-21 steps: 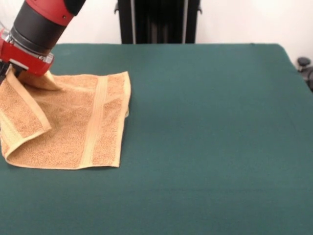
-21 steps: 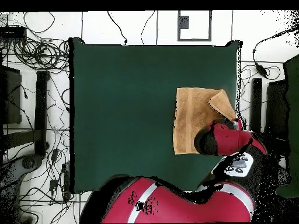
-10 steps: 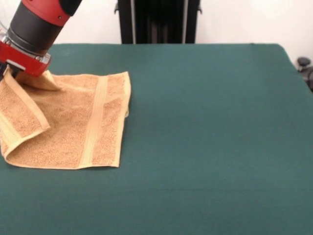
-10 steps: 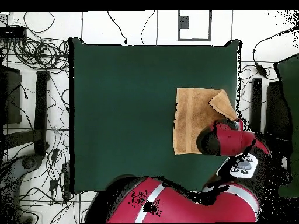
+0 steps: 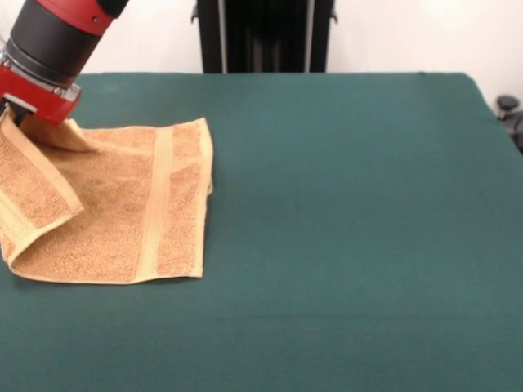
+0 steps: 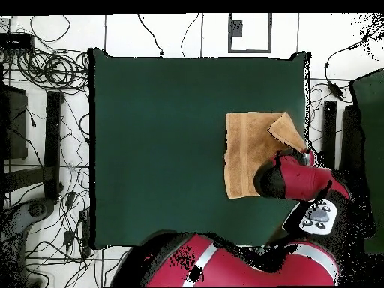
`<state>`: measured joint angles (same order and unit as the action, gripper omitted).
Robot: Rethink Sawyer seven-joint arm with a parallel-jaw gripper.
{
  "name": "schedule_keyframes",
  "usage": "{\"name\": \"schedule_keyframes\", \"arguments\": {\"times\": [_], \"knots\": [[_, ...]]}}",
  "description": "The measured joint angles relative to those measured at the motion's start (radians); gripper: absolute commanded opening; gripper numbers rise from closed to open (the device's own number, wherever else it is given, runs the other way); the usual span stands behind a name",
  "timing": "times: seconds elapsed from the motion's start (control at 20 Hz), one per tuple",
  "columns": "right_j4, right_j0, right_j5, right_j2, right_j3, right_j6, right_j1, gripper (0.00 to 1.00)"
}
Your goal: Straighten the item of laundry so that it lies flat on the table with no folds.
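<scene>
The small tan-orange terry towel (image 5: pixel 106 204) spreads below the claw (image 5: pixel 15 117), one corner folded over; overhead, cables (image 6: pixel 45 67) surround the green table (image 6: pixel 165 135). The claw grips a corner of the towel.

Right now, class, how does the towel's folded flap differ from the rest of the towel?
The flap is a narrow, slanted piece rising towards the arm; the rest of the towel is broad and lies flat on the table. The flap lies on top of another layer; the rest is a single layer against the table. The flap sits at the towel's edge by the arm; the rest spreads away from it. Both share the same tan-orange terry with a paler woven band.
</scene>
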<state>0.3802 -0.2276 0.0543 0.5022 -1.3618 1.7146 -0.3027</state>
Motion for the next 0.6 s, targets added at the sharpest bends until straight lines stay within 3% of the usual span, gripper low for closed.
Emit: {"name": "schedule_keyframes", "arguments": {"times": [0.25, 0.6], "knots": [[0.0, -0.016, 0.009, -0.026, -0.002, 0.0, -0.026, 0.0], [-0.019, 0.037, 0.016, -0.014, -0.005, 0.0, -0.031, 0.0]]}}
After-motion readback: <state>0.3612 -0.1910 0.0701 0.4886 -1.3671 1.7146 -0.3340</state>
